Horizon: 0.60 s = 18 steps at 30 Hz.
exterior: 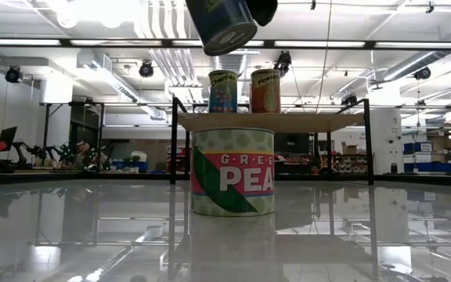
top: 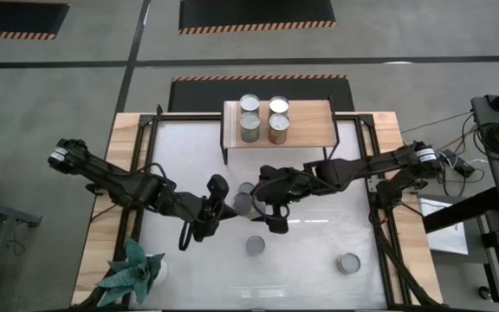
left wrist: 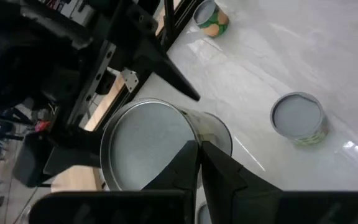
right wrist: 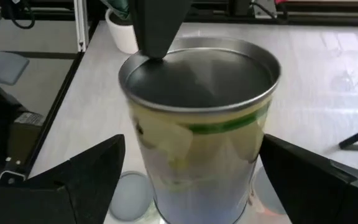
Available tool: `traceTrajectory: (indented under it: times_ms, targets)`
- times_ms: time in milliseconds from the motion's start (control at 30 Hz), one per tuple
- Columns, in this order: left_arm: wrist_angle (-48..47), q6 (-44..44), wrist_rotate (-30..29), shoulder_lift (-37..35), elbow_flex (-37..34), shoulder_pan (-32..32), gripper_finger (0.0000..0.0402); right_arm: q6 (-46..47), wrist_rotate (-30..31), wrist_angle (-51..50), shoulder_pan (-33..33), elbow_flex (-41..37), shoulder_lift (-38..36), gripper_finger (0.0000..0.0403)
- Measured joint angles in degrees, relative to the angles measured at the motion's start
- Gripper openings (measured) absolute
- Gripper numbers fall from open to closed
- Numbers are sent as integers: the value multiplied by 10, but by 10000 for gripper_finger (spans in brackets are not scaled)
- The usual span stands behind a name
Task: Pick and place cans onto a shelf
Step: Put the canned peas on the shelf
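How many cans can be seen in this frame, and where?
8 cans: four on the shelf, two mid-table between the left claw and right claw, two loose on the table, farther from the shelf.

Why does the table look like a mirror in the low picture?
In the low view the glossy white tabletop mirrors the ceiling lights and the green-striped peas can; in the high view the same surface shows only pale glare.
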Motion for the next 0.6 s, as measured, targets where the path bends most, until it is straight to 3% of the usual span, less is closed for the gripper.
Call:
traceTrajectory:
  times_ms: [267, 600]
  targets:
    - [6, 3, 2, 0, 0, 0, 0, -55, -1, 10, -1, 0, 0, 327]
    - [22, 23, 0, 0, 0, 1, 0, -108, -2, 35, -3, -4, 12, 367]
